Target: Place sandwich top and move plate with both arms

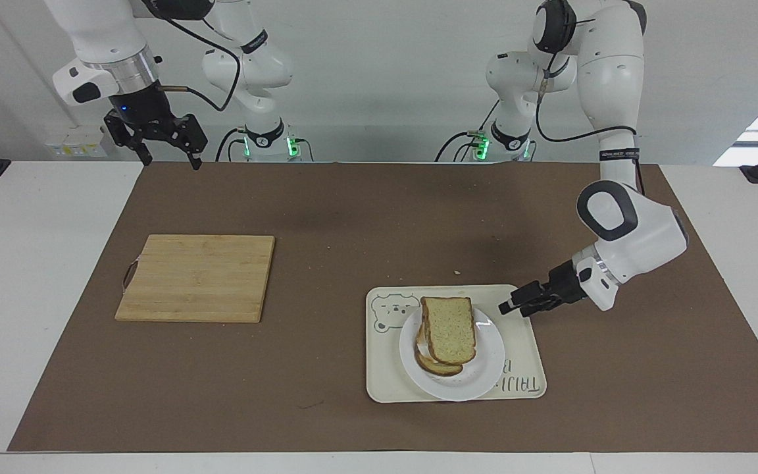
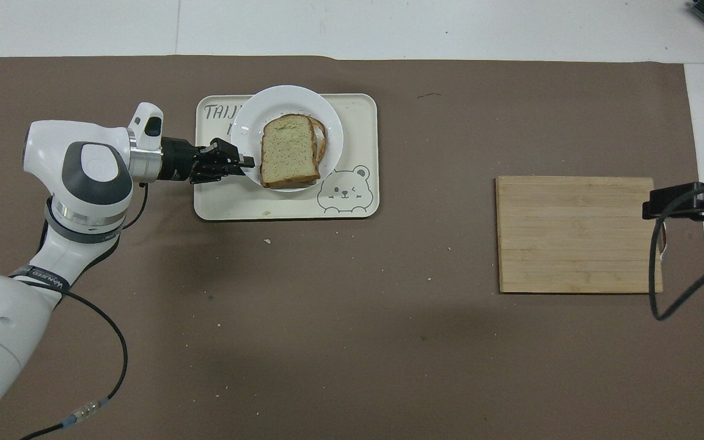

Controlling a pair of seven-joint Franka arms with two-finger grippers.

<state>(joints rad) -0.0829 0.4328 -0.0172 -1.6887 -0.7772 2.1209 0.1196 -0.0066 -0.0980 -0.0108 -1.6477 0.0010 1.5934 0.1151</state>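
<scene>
A white table (image 1: 37, 276) under a brown mat (image 1: 353, 217) stands against a plain pale wall (image 1: 379, 72).

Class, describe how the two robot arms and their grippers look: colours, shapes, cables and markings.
Both arms are white, rounded and jointed, with grey-black joint caps and loose black cables. The left gripper and the right gripper are black and two-fingered. A silver ring sits above the right gripper; green lights glow at both bases.
</scene>
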